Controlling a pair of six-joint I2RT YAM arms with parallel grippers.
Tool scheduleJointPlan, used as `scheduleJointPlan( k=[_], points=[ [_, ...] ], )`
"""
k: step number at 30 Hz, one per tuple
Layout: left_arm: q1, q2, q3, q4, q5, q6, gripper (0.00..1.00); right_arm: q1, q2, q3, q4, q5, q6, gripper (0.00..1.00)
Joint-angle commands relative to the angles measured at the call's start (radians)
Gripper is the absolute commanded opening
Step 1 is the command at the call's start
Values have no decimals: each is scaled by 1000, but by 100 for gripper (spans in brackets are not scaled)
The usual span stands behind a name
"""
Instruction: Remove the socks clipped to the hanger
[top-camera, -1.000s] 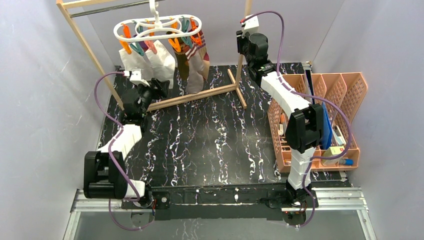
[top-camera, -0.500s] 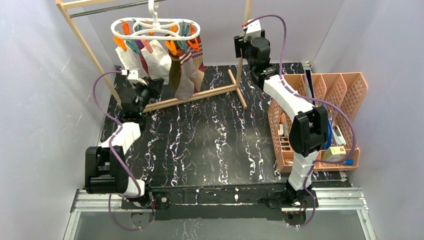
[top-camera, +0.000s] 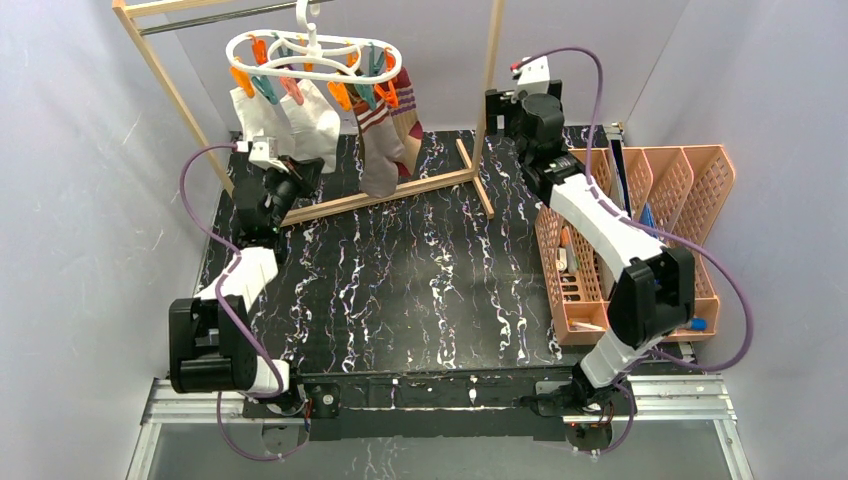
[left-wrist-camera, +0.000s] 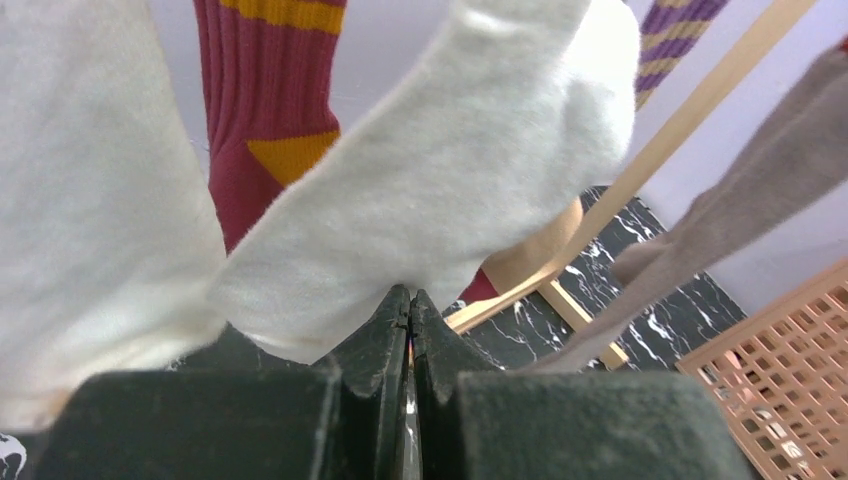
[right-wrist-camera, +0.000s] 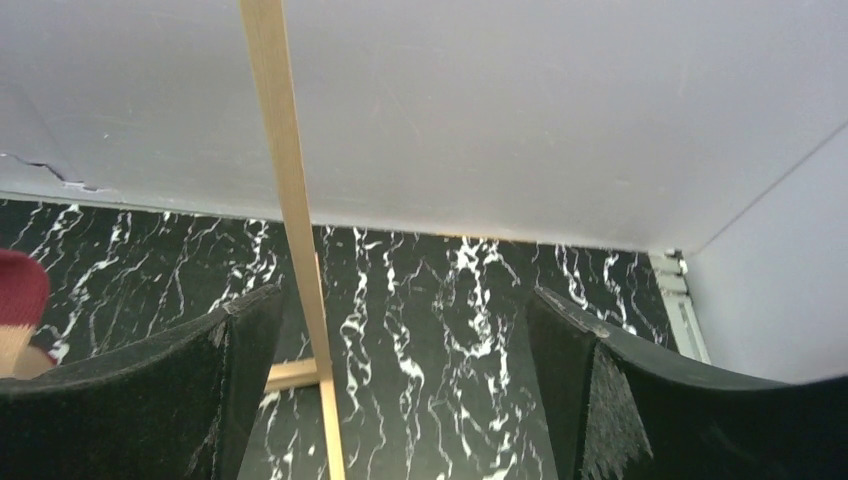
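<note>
Left gripper (left-wrist-camera: 408, 300): pressed together; we judge it is empty, with the plain white fabric sock (left-wrist-camera: 440, 150) directly above its tips.
Sock axis: runs upward to the white plastic oval clip hanger (top-camera: 312, 42) overhead.
Right gripper (right-wrist-camera: 400, 390): spread, empty, farther off.

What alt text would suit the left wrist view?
The left gripper, shut, is empty near the lower edge of a white sock. A second white sock hangs at left, a maroon sock behind, and a wooden rack at right.
</note>
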Motion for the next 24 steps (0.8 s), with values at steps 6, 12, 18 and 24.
scheduleJointPlan(
  k=[6,12,18,24],
  points=[
    [5,-152,-122,29,66,-50,0,115,-291,-219,-61,-5,176,99],
    [4,-207,-192,27,79,-57,0,380,-395,-264,-81,-32,186,99],
    [4,-260,-242,10,75,-56,0,493,-334,-143,-112,-282,212,98],
    [5,-294,-229,-68,22,-9,21,531,-270,-83,-106,-301,212,98]
  ],
)
